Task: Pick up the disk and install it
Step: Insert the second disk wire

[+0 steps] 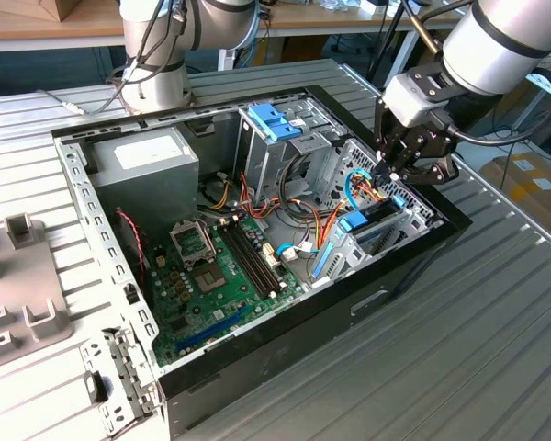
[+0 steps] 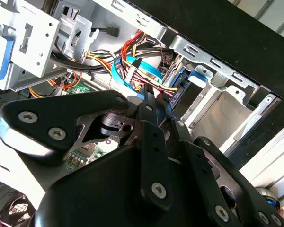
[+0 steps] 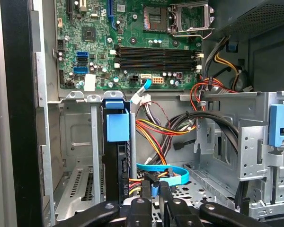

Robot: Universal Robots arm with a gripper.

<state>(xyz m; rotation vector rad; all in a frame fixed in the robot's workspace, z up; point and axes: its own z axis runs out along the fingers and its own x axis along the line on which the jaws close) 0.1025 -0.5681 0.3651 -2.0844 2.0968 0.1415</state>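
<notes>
ribbed grey metal table [image 1: 496, 349] carries the open black computer case [image 1: 257, 354], lying on its side. grey moulded plastic tray [image 1: 18, 294] rests at the exterior view's left; robot arm base [image 1: 156, 87] stands behind the case.

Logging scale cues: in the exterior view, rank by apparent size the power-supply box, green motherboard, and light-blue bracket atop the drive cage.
1. green motherboard
2. power-supply box
3. light-blue bracket, clearly smallest

Disk [image 3: 116, 161] upright in cage bay [image 3: 80, 142], beside cables [image 3: 161, 130].
</notes>
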